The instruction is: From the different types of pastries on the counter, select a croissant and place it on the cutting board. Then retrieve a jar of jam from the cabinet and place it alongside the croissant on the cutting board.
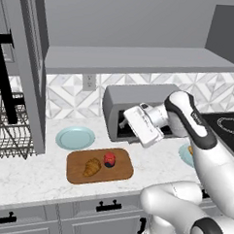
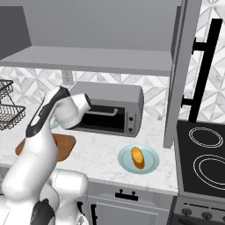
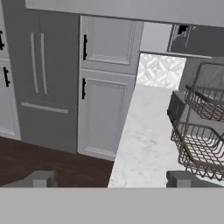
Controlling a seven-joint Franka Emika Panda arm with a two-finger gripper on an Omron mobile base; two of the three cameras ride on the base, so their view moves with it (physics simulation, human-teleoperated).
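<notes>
The croissant (image 1: 92,166) lies on the left half of the reddish-brown cutting board (image 1: 121,173) on the counter (image 1: 28,175). The jar of jam (image 1: 109,159), red with a red lid, stands upright just right of it on the same board. My gripper (image 1: 123,123) hovers above and behind the board, in front of the toaster oven, pointing left. In the hand view its fingertips (image 3: 41,178) stand wide apart, open, with nothing between them. From the right base view my arm covers most of the cutting board (image 2: 67,147), and a red sliver of the jar (image 2: 54,139) shows. The cabinet shelf (image 1: 141,62) is bare.
A grey toaster oven (image 2: 110,110) stands at the back. An empty light blue plate (image 1: 75,137) lies behind the board. A second plate (image 2: 151,163) holds the orange-yellow pastry (image 2: 138,157). A wire dish rack (image 1: 9,128) is at the left, a black stove (image 2: 202,162) at the right.
</notes>
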